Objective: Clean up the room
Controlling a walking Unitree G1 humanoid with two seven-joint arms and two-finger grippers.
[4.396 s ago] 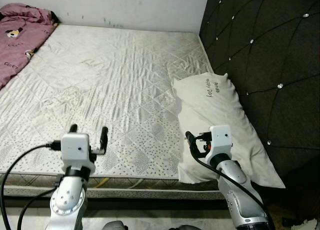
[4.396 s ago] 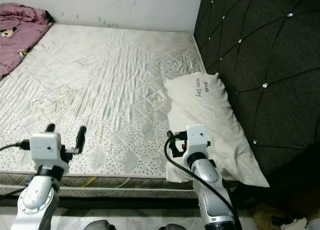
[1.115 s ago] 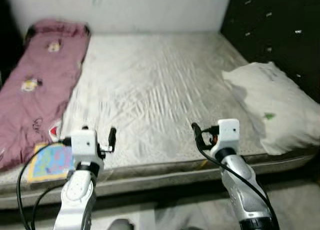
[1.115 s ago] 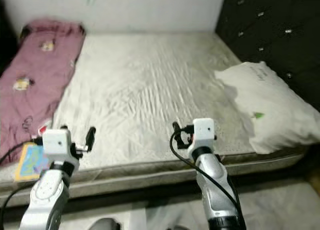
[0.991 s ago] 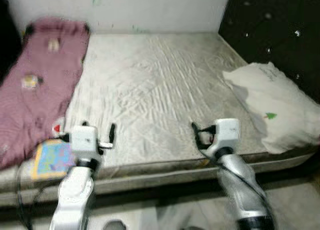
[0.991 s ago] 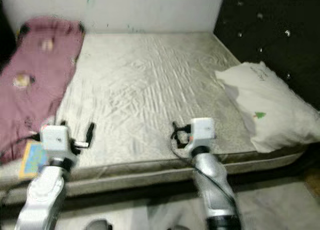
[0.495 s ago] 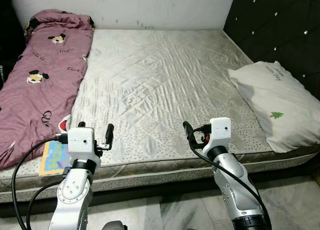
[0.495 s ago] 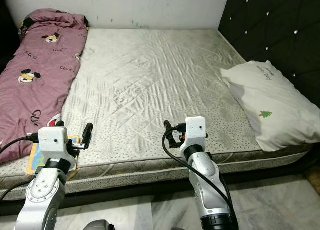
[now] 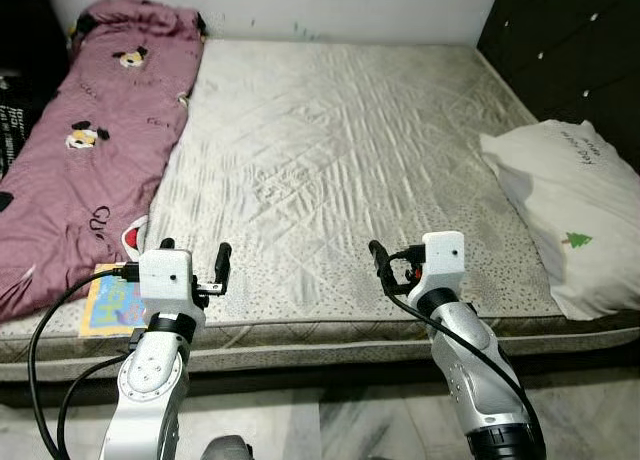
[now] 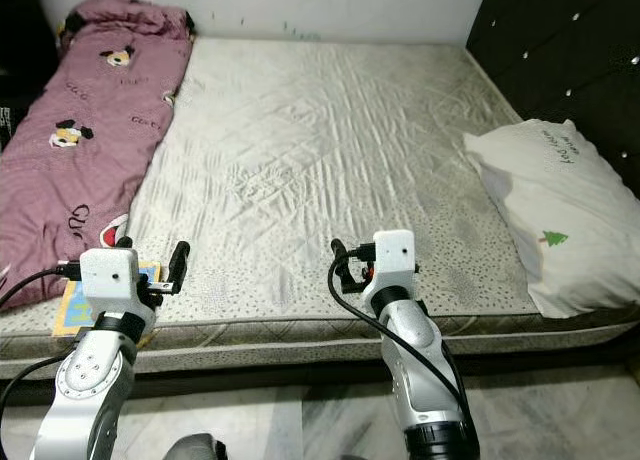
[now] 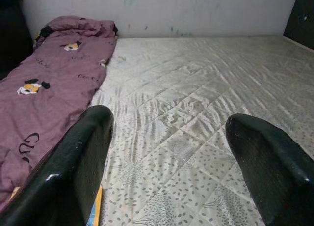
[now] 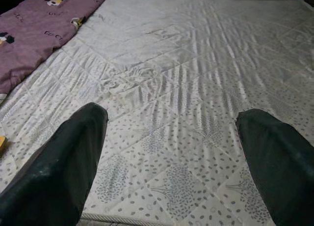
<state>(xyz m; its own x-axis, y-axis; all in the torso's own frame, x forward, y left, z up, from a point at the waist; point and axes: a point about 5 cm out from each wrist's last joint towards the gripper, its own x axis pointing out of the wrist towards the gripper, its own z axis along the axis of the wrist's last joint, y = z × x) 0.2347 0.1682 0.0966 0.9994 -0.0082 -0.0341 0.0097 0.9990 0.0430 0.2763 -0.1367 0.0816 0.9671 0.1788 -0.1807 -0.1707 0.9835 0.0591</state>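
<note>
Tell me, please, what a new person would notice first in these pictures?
First, the wide bare mattress, with a purple cartoon-print blanket along its left side and a white pillow at its right edge by the dark headboard. Near the front left corner lies a colourful book, just beyond the open left gripper; the right gripper is open too.

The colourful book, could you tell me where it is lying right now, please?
The book lies at the mattress's near left corner, at the edge of the purple blanket, just beside the left claw.
</note>
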